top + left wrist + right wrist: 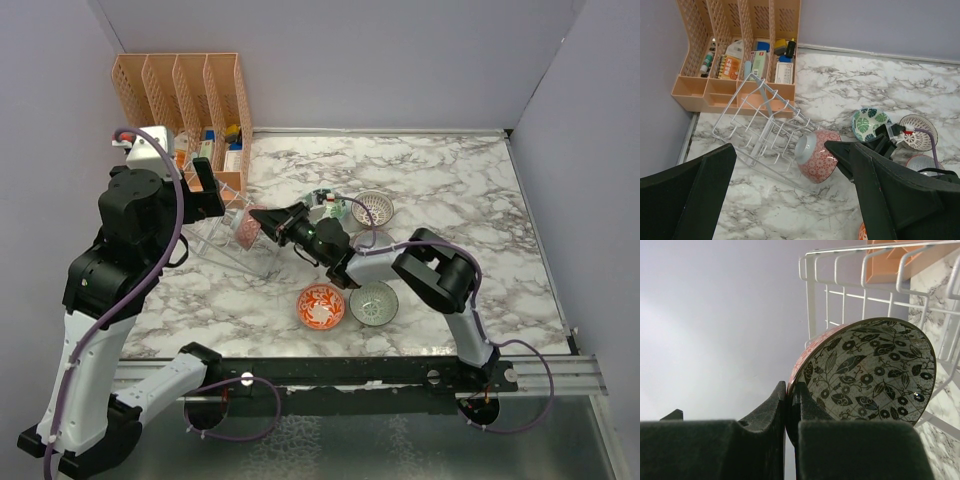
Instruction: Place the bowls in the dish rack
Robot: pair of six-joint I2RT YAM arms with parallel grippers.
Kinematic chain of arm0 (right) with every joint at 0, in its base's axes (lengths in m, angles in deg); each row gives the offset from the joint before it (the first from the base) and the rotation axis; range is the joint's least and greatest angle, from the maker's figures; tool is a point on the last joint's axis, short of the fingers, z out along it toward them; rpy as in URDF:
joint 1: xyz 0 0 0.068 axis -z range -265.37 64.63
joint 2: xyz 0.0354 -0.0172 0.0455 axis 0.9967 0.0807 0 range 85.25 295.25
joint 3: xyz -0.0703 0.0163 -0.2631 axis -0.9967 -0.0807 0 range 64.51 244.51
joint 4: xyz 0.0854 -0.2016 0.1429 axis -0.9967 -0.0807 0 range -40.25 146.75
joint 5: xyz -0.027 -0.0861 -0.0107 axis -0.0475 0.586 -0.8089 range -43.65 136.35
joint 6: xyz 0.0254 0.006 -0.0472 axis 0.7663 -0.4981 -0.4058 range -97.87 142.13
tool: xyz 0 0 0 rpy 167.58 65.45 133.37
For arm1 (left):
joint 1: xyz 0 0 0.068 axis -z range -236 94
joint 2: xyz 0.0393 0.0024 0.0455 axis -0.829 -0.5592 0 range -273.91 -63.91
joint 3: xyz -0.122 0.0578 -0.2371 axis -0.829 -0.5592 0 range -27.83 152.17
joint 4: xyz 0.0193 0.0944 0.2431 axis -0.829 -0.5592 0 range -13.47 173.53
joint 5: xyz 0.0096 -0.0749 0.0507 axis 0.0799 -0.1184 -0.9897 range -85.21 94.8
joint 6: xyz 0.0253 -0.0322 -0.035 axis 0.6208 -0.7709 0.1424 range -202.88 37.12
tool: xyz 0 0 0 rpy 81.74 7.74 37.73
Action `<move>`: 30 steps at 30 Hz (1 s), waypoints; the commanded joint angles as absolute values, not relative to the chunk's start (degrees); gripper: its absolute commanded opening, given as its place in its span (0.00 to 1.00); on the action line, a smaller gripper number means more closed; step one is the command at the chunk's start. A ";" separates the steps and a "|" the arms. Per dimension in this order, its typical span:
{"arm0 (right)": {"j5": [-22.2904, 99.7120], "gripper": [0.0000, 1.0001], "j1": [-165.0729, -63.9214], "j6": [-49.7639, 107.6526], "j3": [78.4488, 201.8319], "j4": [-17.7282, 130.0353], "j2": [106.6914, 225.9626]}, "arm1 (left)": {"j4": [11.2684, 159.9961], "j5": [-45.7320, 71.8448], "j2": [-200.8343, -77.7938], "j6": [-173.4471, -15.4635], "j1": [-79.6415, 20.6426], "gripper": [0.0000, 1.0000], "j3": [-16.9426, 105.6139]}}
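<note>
The dish rack (225,245) of thin white wire stands in front of the orange organizer and also shows in the left wrist view (762,117). My right gripper (263,217) is shut on the rim of a bowl (245,230) that is red-patterned outside. The bowl has black flowers on white inside (875,370) and is held on its side at the rack's right end (819,156). My left gripper (205,188) hovers open and empty above the rack. A green-white bowl (326,204), a white lattice bowl (373,208), an orange-red bowl (321,306) and a pale green bowl (373,303) sit on the table.
The tall orange slotted organizer (185,95) with small items stands at the back left, just behind the rack. Walls close in at the left, back and right. The right arm's forearm (375,265) stretches over the table between the bowls. A grey bowl (922,162) lies under it.
</note>
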State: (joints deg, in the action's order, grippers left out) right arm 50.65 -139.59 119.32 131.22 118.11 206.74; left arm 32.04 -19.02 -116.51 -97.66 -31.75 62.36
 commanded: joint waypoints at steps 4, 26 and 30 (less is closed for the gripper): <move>53.79 0.01 -139.95 122.38 129.52 121.24 206.50 | 33.47 -17.95 -116.56 -96.02 -31.52 0.99 61.56; 50.22 0.12 -139.86 126.46 130.05 121.16 210.98 | 34.46 -17.16 -116.64 -94.99 -31.52 0.99 60.35; 50.05 0.10 -139.86 127.80 128.65 123.52 211.42 | 34.53 -17.09 -116.29 -95.08 -31.57 0.99 59.77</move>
